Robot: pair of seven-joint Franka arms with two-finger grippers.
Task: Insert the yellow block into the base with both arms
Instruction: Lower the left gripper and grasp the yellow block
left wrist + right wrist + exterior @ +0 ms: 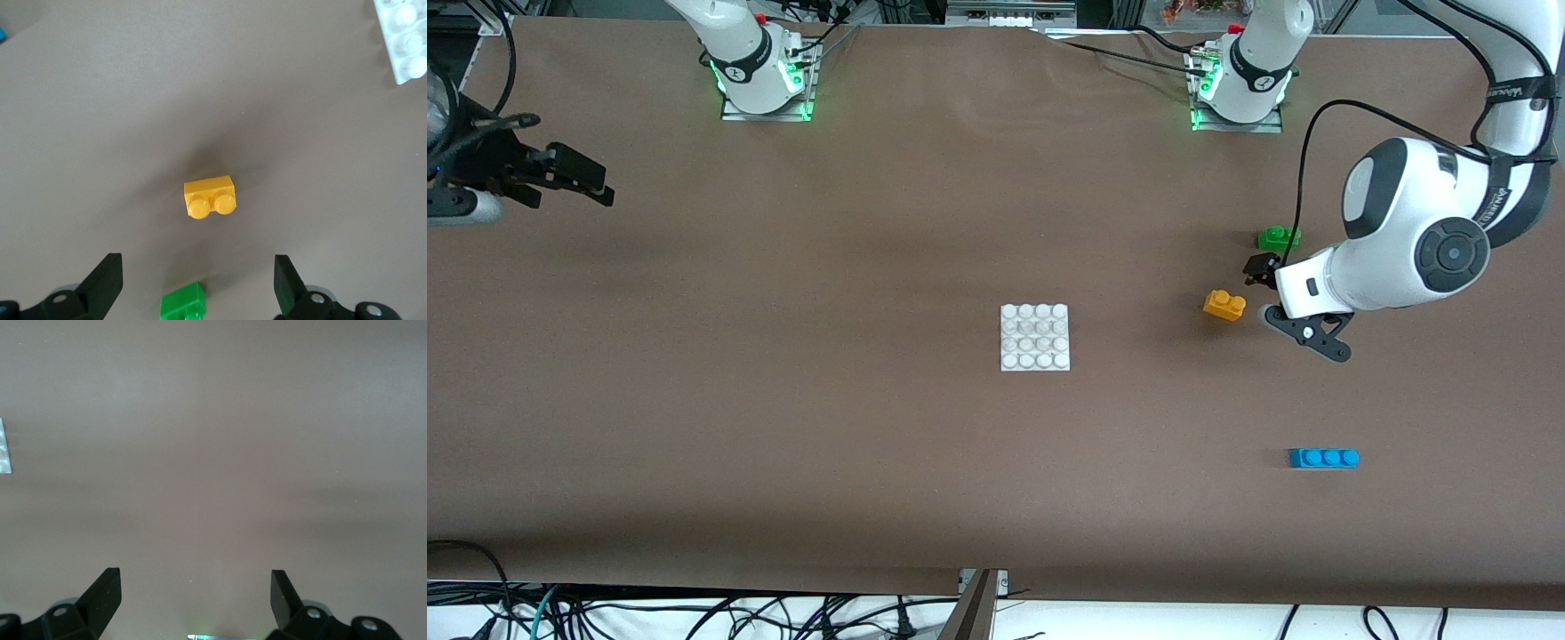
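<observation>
We logged the small orange-yellow two-stud plastic brick, the yellow block, lying loose on the brown bench, toward the left arm's end and well apart from the flat square white studded plate, the base, which sat mid-bench. The left gripper hovered just beside the block with its black fingers spread wide and empty; in the left wrist view the block lay ahead of the gap between the fingers, not yet between them. The right gripper waited over the right arm's end of the bench, also wide and empty.

We judged the block light, rigid and smooth-sided, so likely to skid or twist if pinched off-centre. Best hold looked like the two long flat sides, below the studs, keeping it level for pressing onto the base. The base itself seemed light enough to slide, so the right arm would probably need to steady it.

Nearby: a green two-stud brick sat close to the left gripper, farther from the front camera than the block, a possible bump risk. A blue four-stud brick lay nearer the camera, out of the way.
</observation>
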